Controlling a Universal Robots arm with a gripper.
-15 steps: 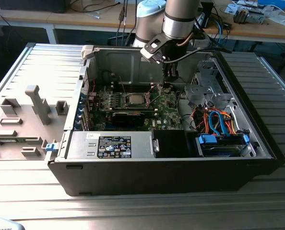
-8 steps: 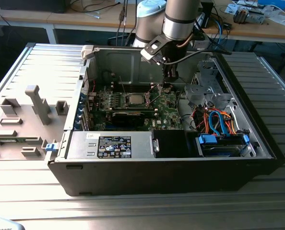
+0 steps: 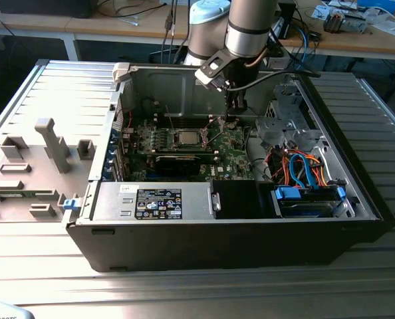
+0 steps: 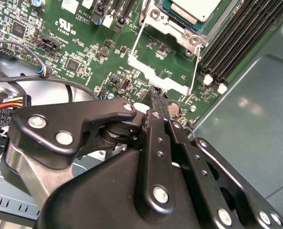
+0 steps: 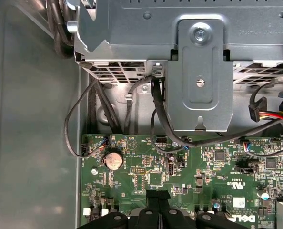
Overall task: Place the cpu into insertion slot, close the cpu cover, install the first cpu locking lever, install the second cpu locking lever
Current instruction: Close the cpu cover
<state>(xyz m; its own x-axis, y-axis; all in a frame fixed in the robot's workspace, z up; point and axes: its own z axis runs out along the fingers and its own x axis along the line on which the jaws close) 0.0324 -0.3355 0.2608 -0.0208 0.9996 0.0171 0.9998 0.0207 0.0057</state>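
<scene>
cpu (image 4: 198, 8): lies flat inside the insertion slot with its dull silver top up. From where I stand the placing looks done.
insertion slot (image 4: 166, 26): a silvery rim on the green motherboard (image 5: 179, 176), and my landmark for the rest.
cpu cover (image 4: 156, 72): not down on the insertion slot. The thin frame stands open on the gripper's side of it, with green board showing through the cut-out.
gripper (image 4: 156, 95): the tip is just beside the cover's free edge, on the side away from the insertion slot. I cannot tell whether it touches. In the exterior view it hangs (image 3: 234, 114) just to the exterior view's right of the slot.
grip: clenched shut, with nothing in it.
locking levers: I cannot pick them out from the cover's thin sides.
how the cpu would handle: I'd guess light, stiff and fragile. It should be held by its edges only and never slid, since the contacts beneath would not forgive a scrape.
how the cover would handle: probably light, springy sheet metal, slick and hinged at the slot. It looks better pushed at the free edge than pinched.
</scene>
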